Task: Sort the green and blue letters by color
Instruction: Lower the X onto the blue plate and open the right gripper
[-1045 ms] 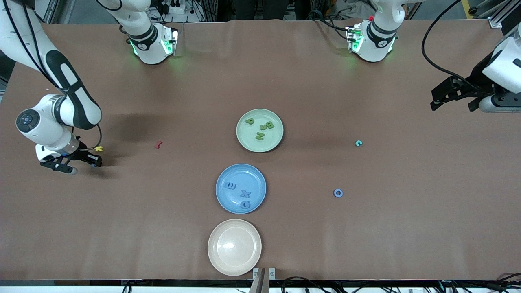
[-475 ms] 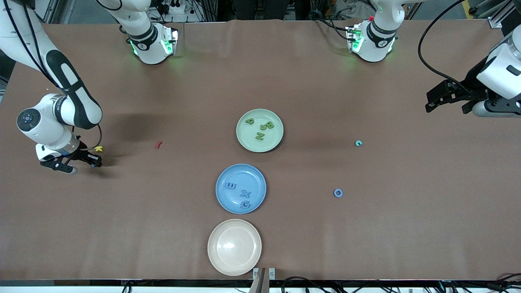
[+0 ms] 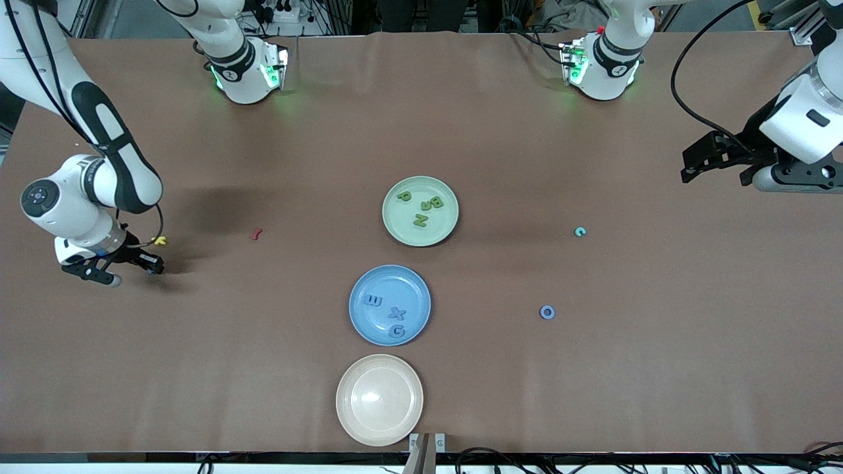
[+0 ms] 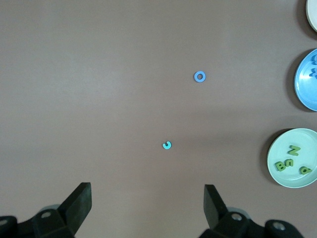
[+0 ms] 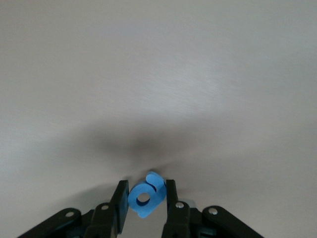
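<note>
The right end effector is clamped on a small blue letter that lies flat between its fingers, its hole facing the wrist camera. In the front view this end effector sits low over the desk at the right arm's end, mid-height in the frame, next to a yellow letter.

The blue plate lies toward the frame's centre and slightly lower, well apart from it. It already carries three blue letters, so the carry probably runs across and a little down the frame.

The green plate, just above the blue one, holds four green letters.

A blue O lies loose on the desk, with a teal letter above it. Both are closer to the left end effector, which hovers with fingers wide apart over the left arm's end.
</note>
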{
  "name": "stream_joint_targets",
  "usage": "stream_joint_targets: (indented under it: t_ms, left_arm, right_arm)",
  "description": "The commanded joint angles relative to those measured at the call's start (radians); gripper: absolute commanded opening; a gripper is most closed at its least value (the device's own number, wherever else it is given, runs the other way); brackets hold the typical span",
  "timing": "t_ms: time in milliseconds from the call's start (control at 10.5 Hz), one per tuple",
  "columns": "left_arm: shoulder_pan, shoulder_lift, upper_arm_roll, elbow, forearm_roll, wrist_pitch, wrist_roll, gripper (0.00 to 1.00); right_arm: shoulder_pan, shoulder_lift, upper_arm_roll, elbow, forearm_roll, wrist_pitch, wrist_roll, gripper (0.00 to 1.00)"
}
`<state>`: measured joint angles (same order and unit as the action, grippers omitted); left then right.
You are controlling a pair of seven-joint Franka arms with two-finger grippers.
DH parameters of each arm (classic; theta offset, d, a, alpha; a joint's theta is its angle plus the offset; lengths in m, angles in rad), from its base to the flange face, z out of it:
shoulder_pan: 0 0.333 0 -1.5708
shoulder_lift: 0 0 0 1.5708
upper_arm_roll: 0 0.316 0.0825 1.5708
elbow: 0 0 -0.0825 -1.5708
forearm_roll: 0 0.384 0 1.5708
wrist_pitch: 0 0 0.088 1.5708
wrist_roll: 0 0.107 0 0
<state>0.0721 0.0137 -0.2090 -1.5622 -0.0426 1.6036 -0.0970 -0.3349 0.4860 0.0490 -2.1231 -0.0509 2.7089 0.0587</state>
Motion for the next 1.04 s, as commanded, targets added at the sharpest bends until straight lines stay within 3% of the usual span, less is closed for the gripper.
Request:
stream_joint_targets:
  t_ms: [0, 665, 950]
  left_arm:
    - [-0.005, 0.005, -0.001, -0.004, -0.011, 0.003, 0.005, 1.00]
    - [-0.003, 0.017, -0.013, -0.004, 0.000, 0.007, 0.003, 1.00]
    - [-0.005, 0.019, -0.013, -0.004, 0.000, 0.007, 0.003, 1.00]
  right_arm:
    - [0.124, -0.037, 0.002, 0.080, 0.164, -0.112, 0.029, 0.10]
    - [0.534, 0.011, -0.004, 0.268, 0.172, -0.110, 0.234, 0.12]
    - [0.715, 0.115, -0.040, 0.414, 0.171, -0.110, 0.357, 0.13]
